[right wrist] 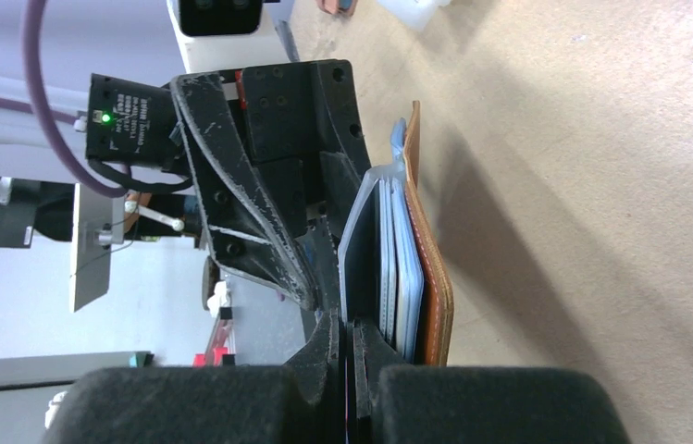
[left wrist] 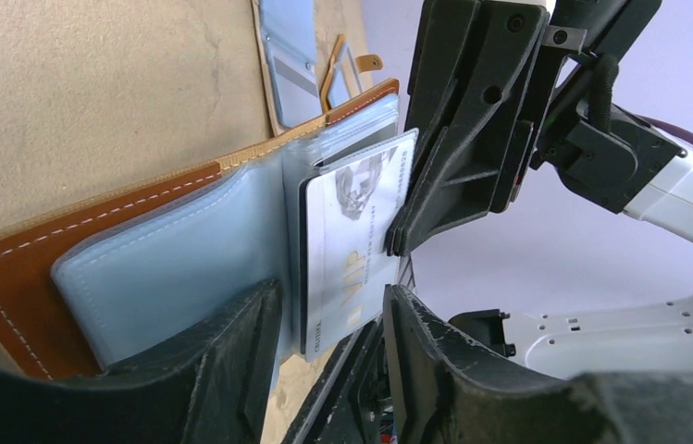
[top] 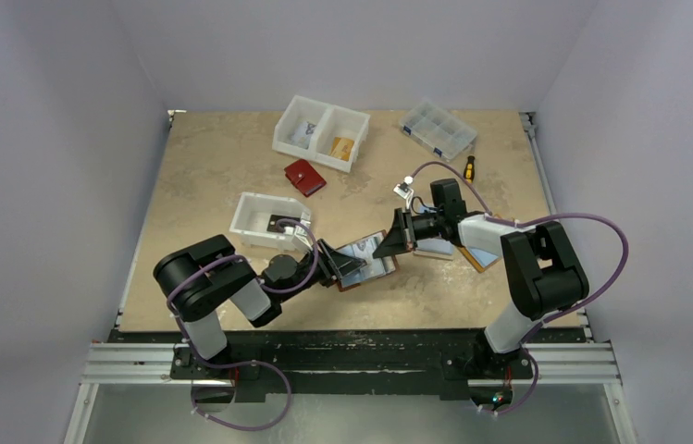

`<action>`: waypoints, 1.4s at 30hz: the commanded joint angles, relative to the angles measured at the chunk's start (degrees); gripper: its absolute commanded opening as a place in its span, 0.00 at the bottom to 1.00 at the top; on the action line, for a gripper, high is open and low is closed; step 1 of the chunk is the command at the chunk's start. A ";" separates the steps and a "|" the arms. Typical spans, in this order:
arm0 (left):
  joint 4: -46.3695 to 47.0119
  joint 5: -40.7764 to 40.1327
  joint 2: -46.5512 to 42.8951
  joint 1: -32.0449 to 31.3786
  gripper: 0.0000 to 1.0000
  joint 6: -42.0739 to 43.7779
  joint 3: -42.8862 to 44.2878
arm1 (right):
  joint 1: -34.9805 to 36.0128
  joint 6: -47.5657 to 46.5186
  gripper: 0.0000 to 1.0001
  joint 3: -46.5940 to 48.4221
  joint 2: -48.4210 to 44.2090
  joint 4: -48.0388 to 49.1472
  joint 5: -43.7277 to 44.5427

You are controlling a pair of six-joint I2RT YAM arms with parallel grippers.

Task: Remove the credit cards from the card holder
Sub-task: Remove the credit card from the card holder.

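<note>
Card holder (left wrist: pixel 9 277): upright, between left gripper's open jaws; right gripper (right wrist: pixel 350 333) pinches silver card (left wrist: pixel 352 250) edge, fingers together; best drawn straight along sleeve (left wrist: pixel 167 277), holder held steady

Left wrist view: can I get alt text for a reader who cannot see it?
An open brown card holder with pale-blue sleeves stands between the left gripper's jaws, a silver card marked VIP in one sleeve. The right gripper's closed jaws pinch that card's edge, with the tan table behind the holder.
</note>
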 commanded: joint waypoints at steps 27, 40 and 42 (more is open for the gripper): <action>15.58 1.34 3.80 0.28 0.20 0.68 1.78 | 1.16 -5.21 0.00 1.83 1.64 -6.28 -2.29; 17.29 2.15 4.76 0.32 0.00 1.10 1.12 | 1.88 -9.28 0.06 3.54 2.29 -11.17 0.74; 17.88 2.17 4.76 0.32 0.00 1.10 0.97 | 1.90 -9.26 0.06 3.62 2.30 -11.22 0.46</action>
